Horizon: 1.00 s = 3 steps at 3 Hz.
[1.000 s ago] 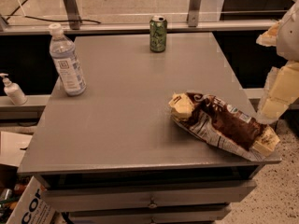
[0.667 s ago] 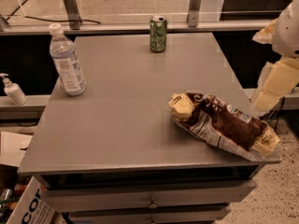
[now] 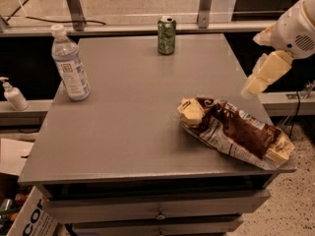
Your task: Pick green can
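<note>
Your gripper hangs in the air near the right edge of the tabletop; its cream tip slants down and to the left from the white arm; you cannot tell from this view whether the jaws are apart or together.

The green can stands upright at the far edge of the tabletop, well apart from the jaws, to their left and farther back; its silver top faces up, and bare grey surface lies all around it; it touches none of the other things.

Just below the jaws and nearer to you lies a chip bag, brown and cream, flat and crumpled; it runs slantwise toward the front right corner, and its far end reaches the edge there; it is the thing nearest the jaws, yet the tip is not on it.

Far to the left of the jaws, across the whole tabletop, a bottle of clear plastic stands upright by the left edge, with a white cap and a blue-white label; it is taller than the can and well apart from it.

Farther left still, off the tabletop, a small pump bottle sits on a lower ledge; under the front edge you can see drawers.
</note>
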Tool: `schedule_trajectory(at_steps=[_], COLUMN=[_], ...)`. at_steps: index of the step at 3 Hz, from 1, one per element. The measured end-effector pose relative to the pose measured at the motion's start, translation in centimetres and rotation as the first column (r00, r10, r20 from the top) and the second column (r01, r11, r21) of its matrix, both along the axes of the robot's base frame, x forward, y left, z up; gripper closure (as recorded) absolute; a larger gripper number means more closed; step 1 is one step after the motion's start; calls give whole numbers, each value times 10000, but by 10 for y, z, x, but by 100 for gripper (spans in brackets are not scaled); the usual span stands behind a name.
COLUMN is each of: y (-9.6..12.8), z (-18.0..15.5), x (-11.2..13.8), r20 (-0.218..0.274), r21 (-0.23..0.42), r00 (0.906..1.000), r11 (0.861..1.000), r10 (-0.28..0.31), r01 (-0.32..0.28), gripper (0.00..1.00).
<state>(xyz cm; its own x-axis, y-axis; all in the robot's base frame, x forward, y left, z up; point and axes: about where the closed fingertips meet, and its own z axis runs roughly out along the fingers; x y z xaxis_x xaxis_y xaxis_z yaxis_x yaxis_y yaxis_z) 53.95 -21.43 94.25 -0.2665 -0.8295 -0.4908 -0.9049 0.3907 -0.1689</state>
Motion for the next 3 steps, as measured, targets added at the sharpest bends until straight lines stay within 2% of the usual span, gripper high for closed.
schedule_trajectory(at_steps=[1,2,3], y=[7,20,20], z=[-16,-19,-19], x=[36,69,69], r20=[-57,89,88], r21=[1173,2271,2272], r00=[9999,9995,9995], r11=[9930,9735,9735], r10=[-124,-293,-292], r01=[130,265,265], gripper=[0,0,0])
